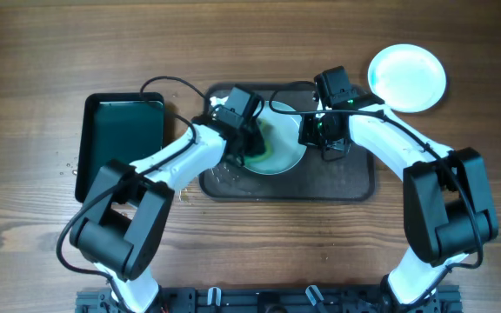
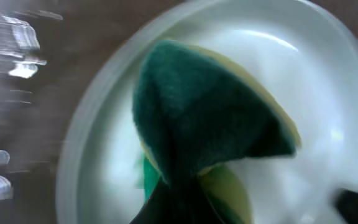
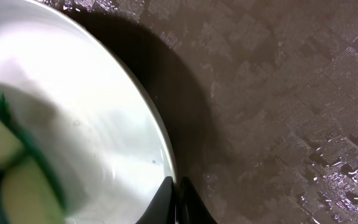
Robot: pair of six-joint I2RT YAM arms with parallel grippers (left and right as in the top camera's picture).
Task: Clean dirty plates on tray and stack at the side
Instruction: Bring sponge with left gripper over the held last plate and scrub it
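A plate (image 1: 287, 156) sits on the tray (image 1: 346, 178), left of the tray's middle. The left claw (image 1: 252, 139) is over the plate's left half, clamped on a green sponge (image 2: 210, 118) pressed into the dish. The right claw (image 3: 174, 190) is narrow and seems to pinch the plate's right rim, though the view is cropped. Another plate (image 1: 407, 76) lies on the surface beyond the tray's far right corner, nearer the right arm.

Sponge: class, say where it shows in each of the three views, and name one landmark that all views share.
Overhead: sponge mid-picture, on the plate's left side.
Left wrist: sponge fills the middle.
Right wrist: sponge at the lower left edge, partly cut off.
Shared landmark: the white plate under it.
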